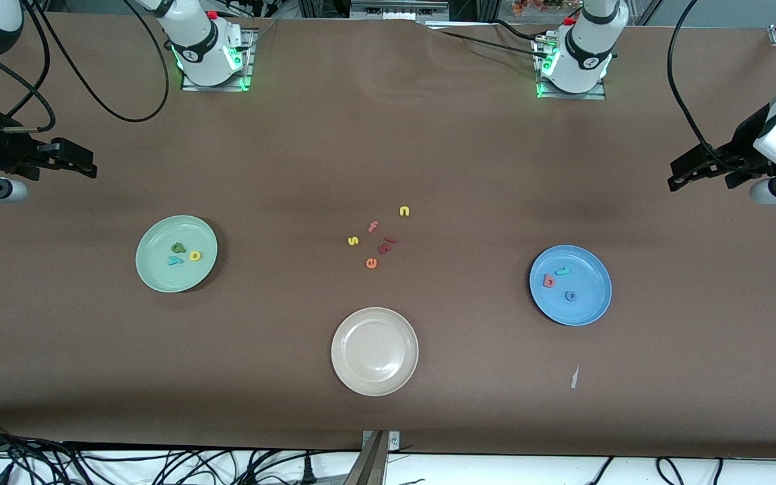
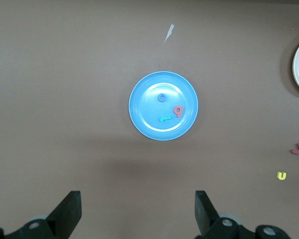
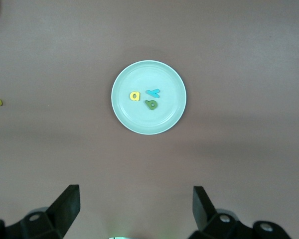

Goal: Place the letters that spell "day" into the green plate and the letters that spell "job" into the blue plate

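The letters that spell "day" [image 1: 183, 254] sit in the green plate [image 1: 152, 269], the letters that spell "job" [image 1: 558, 280] in the blue plate [image 1: 590, 306], and we see the left tool [image 1: 688, 174] and right tool [image 1: 78, 162] waiting released above the table's ends.

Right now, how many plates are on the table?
3: green plate toward the right arm's end, blue plate toward the left arm's end, beige plate between them, nearest the front camera.

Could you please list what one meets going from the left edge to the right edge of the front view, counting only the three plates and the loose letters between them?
green plate → beige plate, with the loose letters above it in that view → blue plate.
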Tool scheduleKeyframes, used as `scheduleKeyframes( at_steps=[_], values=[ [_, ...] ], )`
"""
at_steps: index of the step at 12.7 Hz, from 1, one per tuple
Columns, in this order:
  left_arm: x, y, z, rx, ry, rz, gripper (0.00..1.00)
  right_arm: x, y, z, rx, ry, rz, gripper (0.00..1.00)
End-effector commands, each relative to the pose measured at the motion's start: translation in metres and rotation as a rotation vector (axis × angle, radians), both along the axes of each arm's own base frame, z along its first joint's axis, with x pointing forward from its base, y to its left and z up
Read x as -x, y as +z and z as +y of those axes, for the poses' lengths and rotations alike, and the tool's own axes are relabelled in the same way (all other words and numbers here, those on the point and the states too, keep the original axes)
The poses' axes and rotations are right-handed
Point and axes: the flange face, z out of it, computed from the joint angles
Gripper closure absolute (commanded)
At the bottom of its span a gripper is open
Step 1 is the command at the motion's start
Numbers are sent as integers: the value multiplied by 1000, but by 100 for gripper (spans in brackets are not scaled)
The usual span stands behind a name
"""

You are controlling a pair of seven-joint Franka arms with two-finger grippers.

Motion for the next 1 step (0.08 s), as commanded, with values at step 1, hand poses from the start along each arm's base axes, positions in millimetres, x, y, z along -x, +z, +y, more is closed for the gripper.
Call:
scheduleKeyframes(
  at_steps=[1],
  values=[
    [-2,5,-1,30,-1,-6,0,-1,4,-2,12,-3,-6,0]
  ],
)
